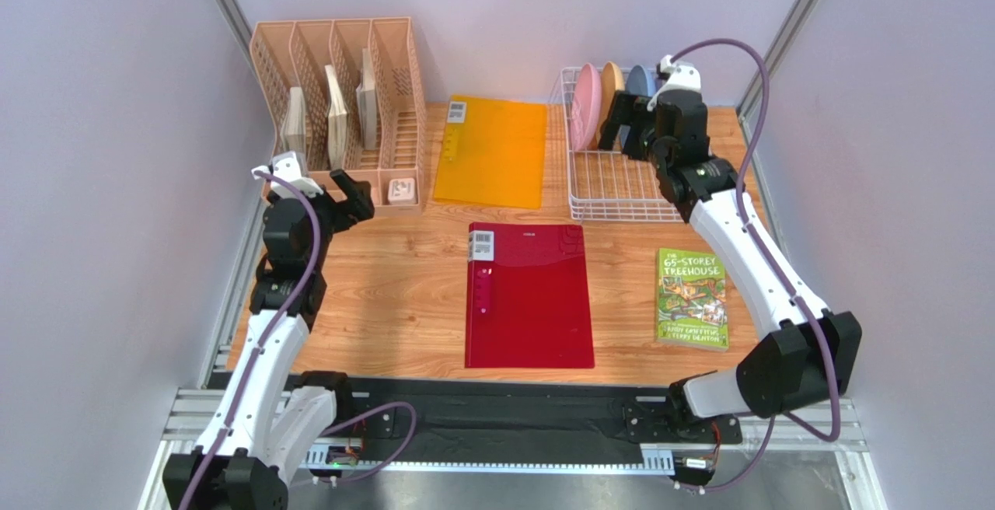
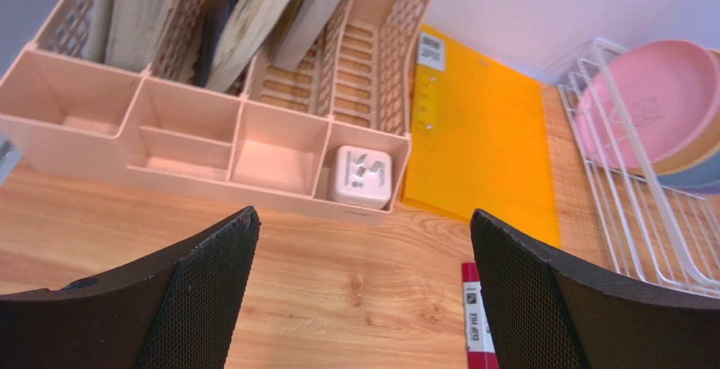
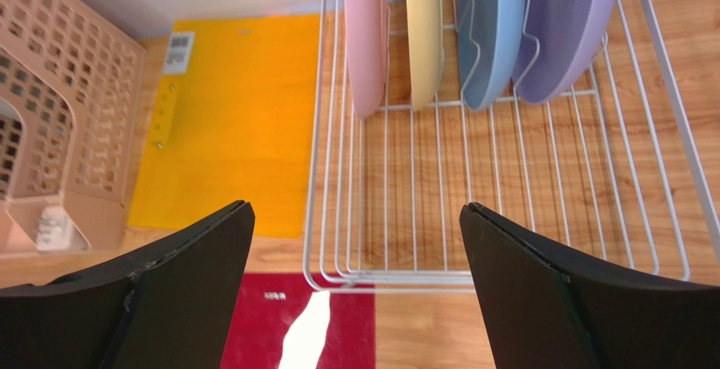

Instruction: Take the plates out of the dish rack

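Note:
The white wire dish rack point(image 1: 616, 189) stands at the back right. Four plates stand on edge in its far end: pink point(image 3: 365, 31), yellow point(image 3: 422, 23), light blue point(image 3: 490, 23) and lavender point(image 3: 562, 23). In the top view I see the pink point(image 1: 588, 105), yellow point(image 1: 612, 93) and blue point(image 1: 638, 82) plates; the lavender one is hidden behind my right arm. My right gripper point(image 1: 628, 137) is open and empty above the rack, just in front of the plates, touching none point(image 3: 356, 207). My left gripper point(image 1: 313, 184) is open and empty over bare table point(image 2: 363, 213), far from the rack point(image 2: 625, 209).
A peach file organizer point(image 1: 339, 102) with books stands at the back left, a white adapter point(image 2: 361, 177) in its front tray. An orange folder point(image 1: 491, 149) lies left of the rack, a red clip file point(image 1: 528, 294) mid-table, a green book point(image 1: 691, 298) at the right.

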You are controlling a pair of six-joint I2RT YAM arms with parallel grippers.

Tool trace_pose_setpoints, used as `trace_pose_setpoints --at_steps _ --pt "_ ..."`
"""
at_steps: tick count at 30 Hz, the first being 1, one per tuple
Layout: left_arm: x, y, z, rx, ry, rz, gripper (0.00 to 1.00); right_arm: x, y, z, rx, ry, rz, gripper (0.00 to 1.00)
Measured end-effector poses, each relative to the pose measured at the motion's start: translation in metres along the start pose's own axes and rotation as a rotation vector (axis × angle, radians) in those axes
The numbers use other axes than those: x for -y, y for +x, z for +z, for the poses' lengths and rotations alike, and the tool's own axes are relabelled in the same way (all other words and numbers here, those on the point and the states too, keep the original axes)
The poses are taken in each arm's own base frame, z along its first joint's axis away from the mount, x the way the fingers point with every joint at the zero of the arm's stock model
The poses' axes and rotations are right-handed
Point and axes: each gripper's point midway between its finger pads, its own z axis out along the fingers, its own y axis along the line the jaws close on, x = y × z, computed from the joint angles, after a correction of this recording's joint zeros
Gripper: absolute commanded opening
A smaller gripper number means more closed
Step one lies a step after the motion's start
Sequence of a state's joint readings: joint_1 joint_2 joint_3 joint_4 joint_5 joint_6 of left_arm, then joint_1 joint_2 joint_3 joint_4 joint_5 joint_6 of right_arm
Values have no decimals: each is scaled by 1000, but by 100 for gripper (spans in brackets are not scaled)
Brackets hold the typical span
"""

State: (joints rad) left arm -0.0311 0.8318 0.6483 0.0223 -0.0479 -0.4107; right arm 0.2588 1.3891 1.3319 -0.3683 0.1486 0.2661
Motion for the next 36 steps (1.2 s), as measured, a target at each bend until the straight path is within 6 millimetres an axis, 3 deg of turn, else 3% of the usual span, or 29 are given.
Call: trace_pose_setpoints --at_steps 3,6,11,17,26,31,36 --pt "11 4 -9 22 87 11 100 -12 -24 5 45 -35 14 100" --pt "23 10 -10 5 158 10 100 -21 -34 12 68 -77 0 100" --pt "34 33 1 -92 233 6 100 -32 -46 64 47 -69 -62 100" --pt "41 44 14 -163 264 -11 100 -19 -40 122 -8 47 -159 99" --pt "68 46 20 -164 353 -34 100 -4 -26 183 -48 155 -264 87" --pt "76 64 24 -209 358 -26 100 -1 1 200 -100 178 -310 82" --pt "75 78 30 -244 337 -23 100 -5 14 205 -120 189 -350 67"
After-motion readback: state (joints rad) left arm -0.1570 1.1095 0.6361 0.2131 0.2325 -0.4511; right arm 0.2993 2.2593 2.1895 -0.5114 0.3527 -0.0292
